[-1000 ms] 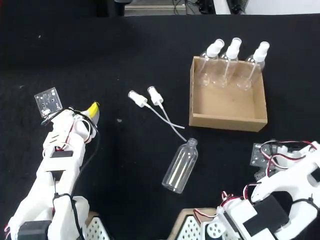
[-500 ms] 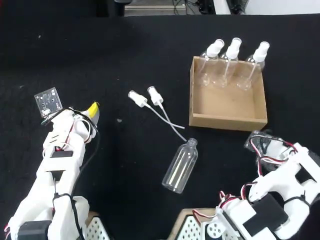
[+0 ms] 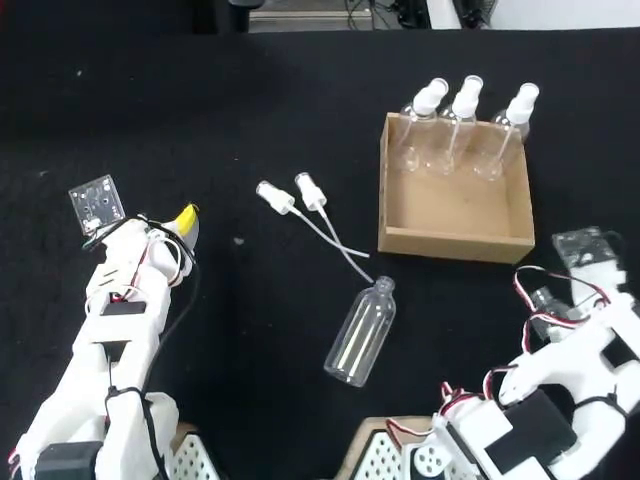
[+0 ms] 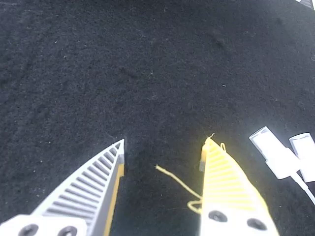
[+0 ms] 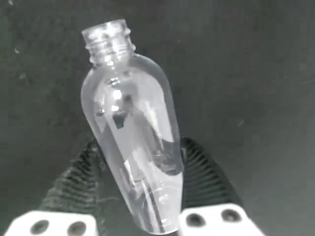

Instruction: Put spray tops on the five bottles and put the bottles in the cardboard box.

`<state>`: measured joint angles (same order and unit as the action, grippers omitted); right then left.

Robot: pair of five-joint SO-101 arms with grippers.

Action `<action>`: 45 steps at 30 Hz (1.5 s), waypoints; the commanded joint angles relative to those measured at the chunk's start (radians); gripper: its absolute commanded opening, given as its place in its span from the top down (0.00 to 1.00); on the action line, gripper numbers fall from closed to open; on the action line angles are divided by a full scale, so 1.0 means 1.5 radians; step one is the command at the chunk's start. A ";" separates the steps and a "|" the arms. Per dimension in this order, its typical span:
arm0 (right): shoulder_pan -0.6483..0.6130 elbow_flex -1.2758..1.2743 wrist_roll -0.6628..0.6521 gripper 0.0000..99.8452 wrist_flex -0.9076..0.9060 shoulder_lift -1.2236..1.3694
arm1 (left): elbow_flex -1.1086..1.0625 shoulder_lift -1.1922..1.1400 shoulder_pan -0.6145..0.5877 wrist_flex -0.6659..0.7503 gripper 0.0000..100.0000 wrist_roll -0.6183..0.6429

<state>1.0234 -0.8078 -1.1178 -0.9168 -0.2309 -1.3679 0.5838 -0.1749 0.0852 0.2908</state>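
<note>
My right hand (image 5: 141, 143) low, at a capless bottle (image 5: 130, 123), beside the cardboard box (image 3: 455, 243) | left hand (image 4: 165, 141) apart | spray top (image 3: 275, 197) needed first

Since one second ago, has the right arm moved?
Yes. The right arm turned its gripper near the cardboard box's right corner.

High view looks down; wrist views close (left shares spray tops (image 3: 273, 197) (image 4: 273, 153)).

Parts count:
- Bottle with spray top fitted (image 3: 420, 125) (image 3: 456, 125) (image 3: 508, 130): quantity 3.
- Uncapped bottle (image 3: 361, 333) (image 5: 133, 132): quantity 2.
- Bottles, total: 5.
- Loose spray top (image 3: 272, 196) (image 3: 311, 188): quantity 2.
- Cardboard box (image 3: 455, 243): quantity 1.
</note>
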 commanded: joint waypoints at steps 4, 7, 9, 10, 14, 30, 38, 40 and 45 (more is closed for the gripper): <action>-0.011 0.073 0.025 0.73 -0.191 0.003 | 0.034 0.017 0.010 0.013 0.75 -0.006; -0.013 0.088 0.025 0.72 -0.191 0.003 | 0.034 0.017 0.010 0.013 0.75 -0.006; -0.017 0.094 0.006 0.72 -0.191 0.003 | 0.034 0.017 0.010 0.013 0.75 -0.006; -0.015 0.092 -0.021 0.72 -0.192 0.003 | 0.034 0.017 0.010 0.013 0.75 -0.006; 0.003 0.056 -0.169 0.72 -0.192 -0.001 | 0.034 0.017 0.010 0.013 0.75 -0.006; 0.045 -0.076 -0.254 0.99 0.068 -0.005 | 0.034 0.017 0.010 0.013 0.75 -0.006; 0.045 0.025 -0.101 0.99 -0.004 -0.083 | 0.034 0.017 0.012 0.013 0.75 -0.006; 0.032 0.058 -0.064 0.99 -0.070 -0.139 | 0.034 0.017 0.018 0.009 0.75 -0.013; -0.054 0.072 0.089 0.99 -0.127 -0.305 | 0.031 0.017 0.064 -0.014 0.75 -0.132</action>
<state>1.0219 -0.7603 -1.1316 -1.0779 -0.5209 -1.3679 0.5838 -0.1427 0.0852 0.2125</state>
